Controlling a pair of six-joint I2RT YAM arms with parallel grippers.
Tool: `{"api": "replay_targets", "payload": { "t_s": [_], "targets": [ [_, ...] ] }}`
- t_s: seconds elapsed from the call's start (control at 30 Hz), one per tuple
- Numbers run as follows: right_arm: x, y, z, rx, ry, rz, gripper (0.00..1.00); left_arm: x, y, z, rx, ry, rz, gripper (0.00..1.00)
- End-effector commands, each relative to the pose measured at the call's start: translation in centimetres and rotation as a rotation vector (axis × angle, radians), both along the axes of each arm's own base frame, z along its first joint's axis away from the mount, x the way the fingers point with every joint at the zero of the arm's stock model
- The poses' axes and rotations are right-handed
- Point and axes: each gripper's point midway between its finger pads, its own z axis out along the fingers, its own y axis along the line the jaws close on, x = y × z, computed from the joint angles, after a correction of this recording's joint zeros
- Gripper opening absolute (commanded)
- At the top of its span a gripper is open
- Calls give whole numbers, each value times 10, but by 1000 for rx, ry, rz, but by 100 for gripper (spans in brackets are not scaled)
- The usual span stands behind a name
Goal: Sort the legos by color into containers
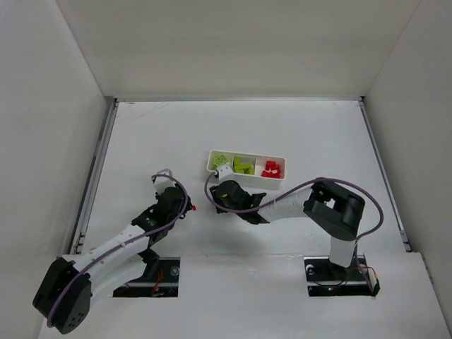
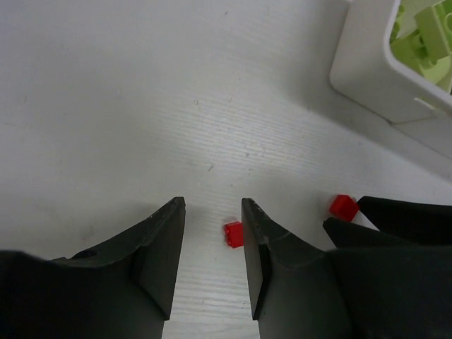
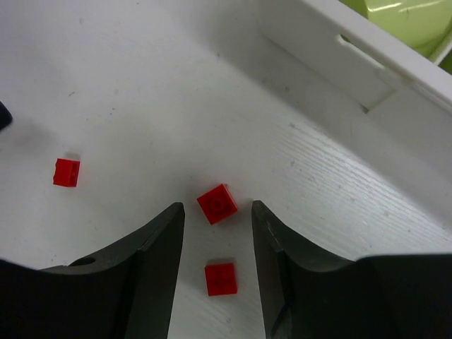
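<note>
The white tray (image 1: 210, 161) holds lime-green legos (image 1: 222, 161) in its left compartment, more green ones (image 1: 244, 166) in the middle and red legos (image 1: 271, 169) in the right. My left gripper (image 2: 212, 205) is open and low over the table, with one red lego (image 2: 234, 234) between its fingers, close to the right finger. Another red lego (image 2: 344, 206) lies to its right. My right gripper (image 3: 217, 205) is open with two red legos (image 3: 217, 203) (image 3: 221, 278) between its fingers. A third red lego (image 3: 66, 172) lies to the left.
The tray's corner (image 2: 367, 70) and long wall (image 3: 353, 63) lie just beyond both grippers. My right gripper's dark fingers (image 2: 406, 220) show at the right of the left wrist view, close beside my left gripper. White walls enclose the table.
</note>
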Motion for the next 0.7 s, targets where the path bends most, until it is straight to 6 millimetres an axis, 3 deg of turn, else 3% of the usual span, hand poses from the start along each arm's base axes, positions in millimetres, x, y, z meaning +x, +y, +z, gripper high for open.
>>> {"api": "replay_targets", "payload": {
  "t_s": [0.0, 0.17, 0.3, 0.5, 0.67],
  "targets": [
    [5, 16, 5, 24, -13, 35, 48, -8, 3, -14, -9, 41, 37, 34],
    [7, 18, -1, 12, 0, 33, 37, -13, 0, -23, -12, 63, 41, 34],
    [7, 15, 8, 24, -1, 18, 28, -14, -6, -22, -23, 60, 29, 35],
    [12, -5, 65, 147, -61, -59, 25, -15, -20, -18, -29, 58, -11, 37],
    [32, -55, 108, 216, -134, -202, 24, -13, -24, -20, -13, 55, -19, 36]
  ]
}}
